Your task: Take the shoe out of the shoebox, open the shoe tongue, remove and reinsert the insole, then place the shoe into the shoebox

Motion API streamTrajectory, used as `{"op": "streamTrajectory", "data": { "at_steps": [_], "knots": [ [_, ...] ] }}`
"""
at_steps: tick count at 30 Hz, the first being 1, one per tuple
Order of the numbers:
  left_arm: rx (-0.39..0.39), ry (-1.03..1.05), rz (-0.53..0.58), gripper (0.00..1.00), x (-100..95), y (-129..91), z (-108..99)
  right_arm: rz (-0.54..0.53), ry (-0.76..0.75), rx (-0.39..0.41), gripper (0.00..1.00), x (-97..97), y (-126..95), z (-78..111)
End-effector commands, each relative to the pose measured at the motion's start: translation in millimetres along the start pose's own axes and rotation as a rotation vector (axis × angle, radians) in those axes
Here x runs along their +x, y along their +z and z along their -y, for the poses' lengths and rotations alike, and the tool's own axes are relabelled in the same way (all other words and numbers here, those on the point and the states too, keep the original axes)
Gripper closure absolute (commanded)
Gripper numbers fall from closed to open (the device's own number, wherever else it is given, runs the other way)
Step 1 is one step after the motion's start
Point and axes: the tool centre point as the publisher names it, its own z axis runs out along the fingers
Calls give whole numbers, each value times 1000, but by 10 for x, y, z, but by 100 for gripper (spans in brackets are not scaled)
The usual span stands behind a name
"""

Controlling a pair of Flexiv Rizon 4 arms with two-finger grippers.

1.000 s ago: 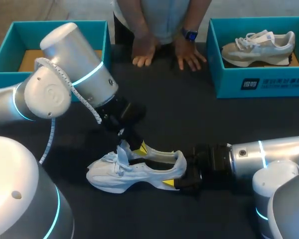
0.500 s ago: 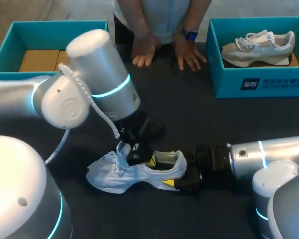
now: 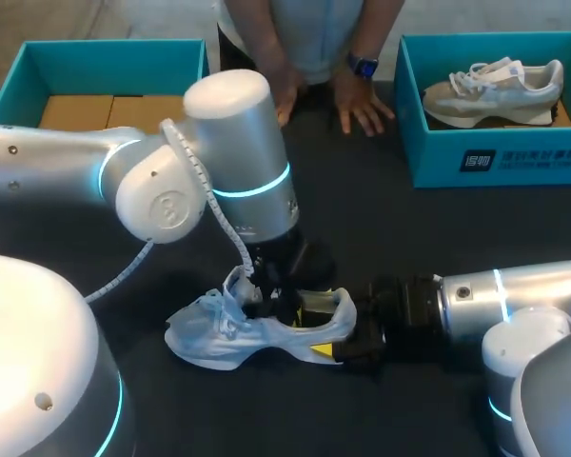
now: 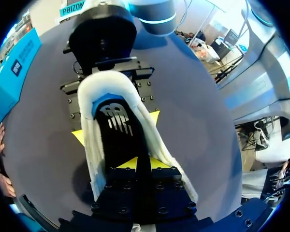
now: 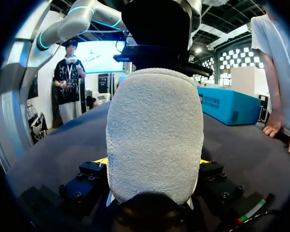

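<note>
Right claw (image 3: 341, 331) clenches shoe (image 3: 219, 335) heel; left claw (image 4: 141, 163) inside shoe, grip unclear.

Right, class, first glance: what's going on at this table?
The right end effector clamps the heel of a white shoe lying on the table. The left end effector is down inside the shoe's opening, above the insole, which sits in the shoe. A second shoe lies in the right box. A person's hands rest on the far edge.

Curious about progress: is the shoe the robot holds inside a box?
No, the shoe rests on the open table in front of the robot.
</note>
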Motion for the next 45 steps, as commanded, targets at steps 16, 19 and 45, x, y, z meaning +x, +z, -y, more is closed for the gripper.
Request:
{"op": "streamTrajectory", "data": {
  "at_steps": [16,19,45],
  "knots": [
    [-93,-34,69,78,59,310,-149,2,0,3,100,22,10,-8],
    [-100,-37,92,78,51,362,-166,2,0,3,100,22,10,-8],
    [-207,-72,358,84,-460,589,-297,2,0,3,100,22,10,-8]
  ]
}}
